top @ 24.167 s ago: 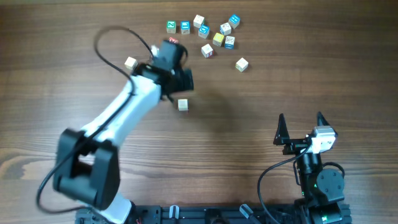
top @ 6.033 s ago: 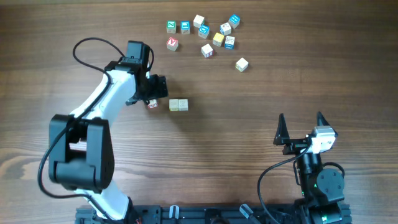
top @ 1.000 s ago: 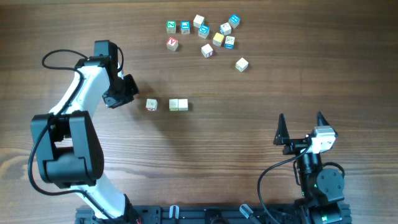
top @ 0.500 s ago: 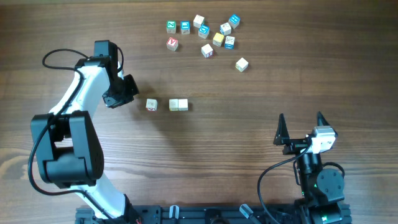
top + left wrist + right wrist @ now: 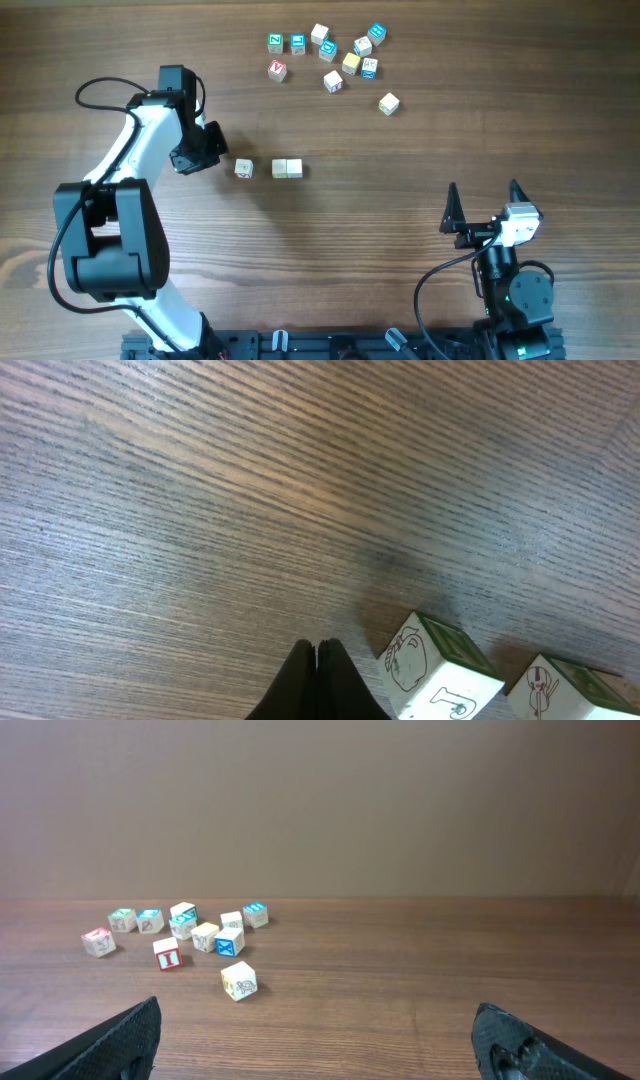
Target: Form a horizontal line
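Overhead: the line, two cream cubes touching side by side, lies mid-table. A lone cube sits level with it to the left, with a gap between. The left gripper, pressed together and empty, is just left of that cube. The right gripper gapes wide, well apart at the near right.

Left wrist: the lone cube sits just right of the meeting fingertips, not touching.

Right wrist: loose cubes lie far ahead.

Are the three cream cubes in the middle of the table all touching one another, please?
No, the leftmost cube stands apart from the touching pair, with a clear gap between them.
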